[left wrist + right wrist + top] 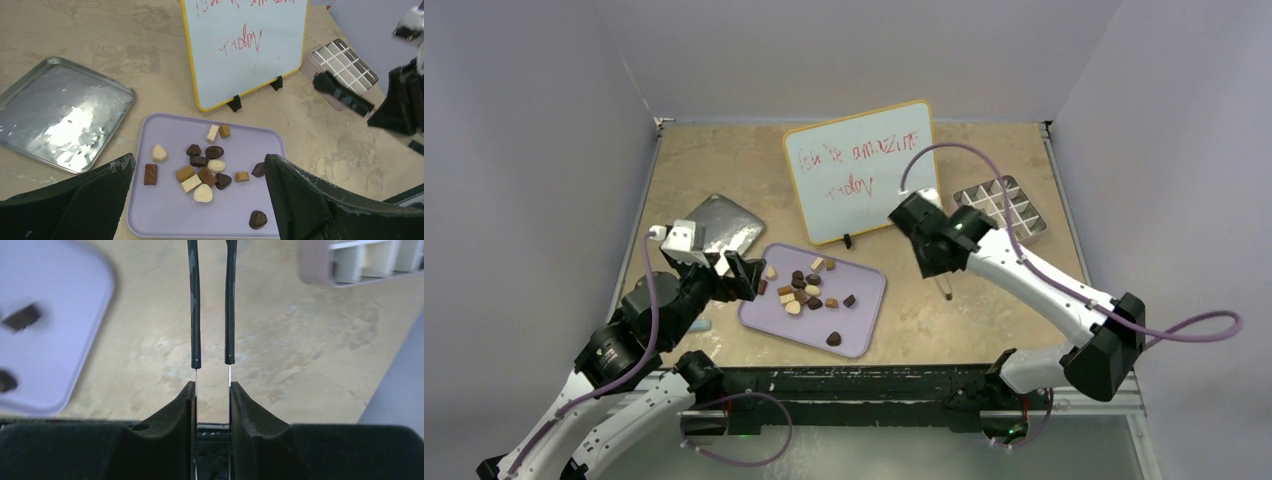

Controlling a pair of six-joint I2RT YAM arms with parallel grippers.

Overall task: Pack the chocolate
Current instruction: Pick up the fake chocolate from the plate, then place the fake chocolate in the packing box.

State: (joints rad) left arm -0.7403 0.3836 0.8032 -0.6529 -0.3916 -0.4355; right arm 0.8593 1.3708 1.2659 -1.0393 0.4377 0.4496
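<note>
So the chocolate (202,170) is a bunch of tiny pieces, dark brown, tan and cream, sitting on the lavender tray (165,210). Most are bunched around the middle, several touching. There's a loner dark one toward 5 o'clock and a brown bar off at 9 o'clock in the left wrist view.

My guess on handling: these weigh next to nothing and are rigid, but the surface is smooth and probably scuffs or dents if you pinch hard. Hearts and ovals look like they'd squirt out sideways. I'd take the squares across two flat parallel sides and the hearts across the widest part, low down, gentle squeeze. The loners seem easiest since nothing crowds the tips.

The right gripper (212,390) is clamped on a pair of tweezers (196,315), prongs apart with nothing between them as far as they show. The tips run out of frame, so I can't tell what's there. It hangs over bare table (984,310) at about 3 o'clock from the tray, between it and the pale pink gridded box (317,265), which sits well apart at 2 o'clock. No piece shows in the cells I can see.

The left gripper (197,165) is spread wide, holding nothing, over the tray's 9 o'clock edge. There's a whiteboard (859,170) at 12 o'clock and a silver metal tray (719,225) at 10 o'clock.
</note>
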